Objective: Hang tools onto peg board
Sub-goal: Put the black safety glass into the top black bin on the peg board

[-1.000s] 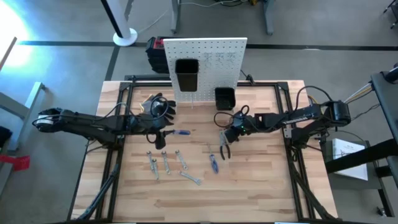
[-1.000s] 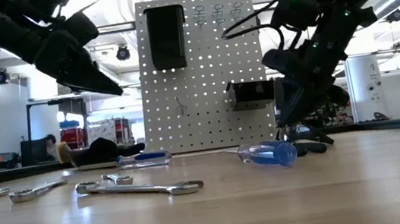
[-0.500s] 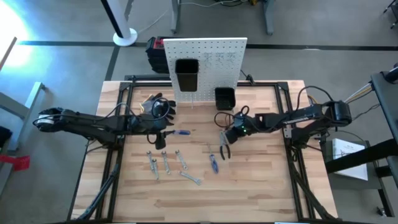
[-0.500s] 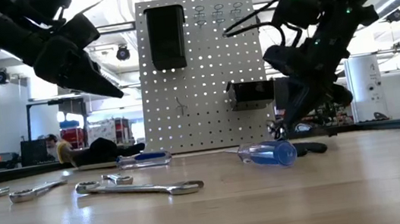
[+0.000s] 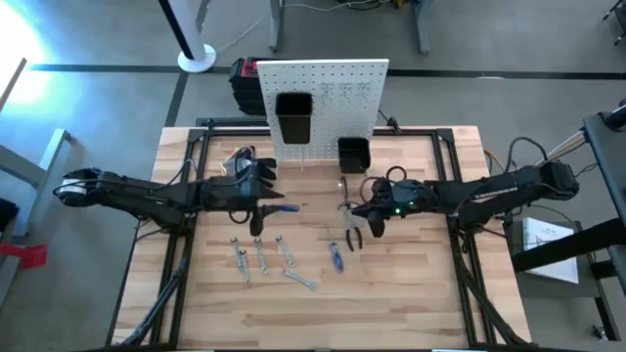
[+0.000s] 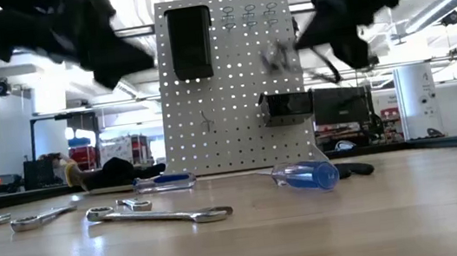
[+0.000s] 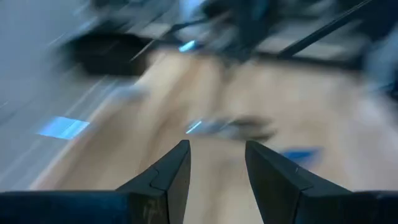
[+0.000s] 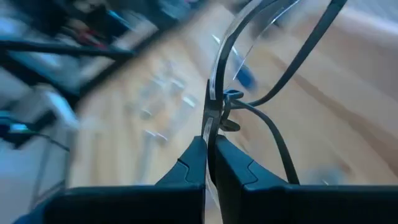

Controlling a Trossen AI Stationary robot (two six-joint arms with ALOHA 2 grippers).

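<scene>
The white peg board [image 5: 323, 83] stands at the table's far edge with two black bins [image 5: 293, 115] on it. My right gripper [image 5: 354, 207] hangs above the table's middle, shut on a dark, plier-like tool [image 8: 211, 112] with two curved handles. Below it lie dark-handled pliers [image 5: 351, 235] and a blue screwdriver [image 5: 335, 256]. Several silver wrenches [image 5: 261, 254] lie flat nearer the left. My left gripper [image 7: 217, 155] is open with nothing between its fingers, raised over a second blue screwdriver [image 5: 285, 208]. My right gripper pinches the dark tool's lower end [image 8: 209, 134] between its two fingertips. The rest of the tool sticks out past the fingertips. It is lifted clear of the table.
Black work gloves [image 5: 245, 161] lie at the far left beside the peg board, partly under my left arm. Black cables [image 8: 280, 81] loop in front of my right gripper. Bare wood lies toward the table's near edge [image 5: 391, 313].
My right gripper has risen from the table beside the pliers, tipping toward level, and now carries the dark, plier-like tool in the air. My left gripper has lifted a little and tipped its fingers upward toward level.
</scene>
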